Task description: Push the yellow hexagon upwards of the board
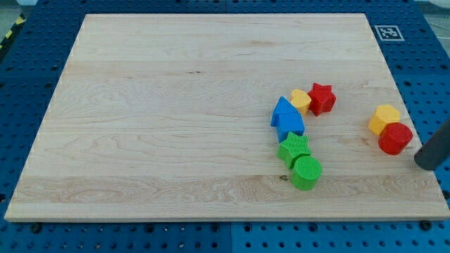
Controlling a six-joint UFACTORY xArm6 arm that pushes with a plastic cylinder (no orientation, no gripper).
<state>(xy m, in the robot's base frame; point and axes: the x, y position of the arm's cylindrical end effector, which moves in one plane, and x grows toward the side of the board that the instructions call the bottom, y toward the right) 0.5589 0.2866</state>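
Though near yellow hexagon (384, 118) (my tip (424, 165))

no readable text; only a black-and-white marker tag (389, 32) just right of the board's (176, 105) top-right corner.

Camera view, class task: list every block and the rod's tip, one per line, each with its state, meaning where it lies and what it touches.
yellow hexagon: view's right, touching red cylinder.
red cylinder: just below the hexagon.
my tip: right of red cylinder, apart.
red star: touching yellow heart.
yellow heart: between red star and blue block.
blue block: above green star, touching.
green star: against green cylinder.
green cylinder: lowest, upright.
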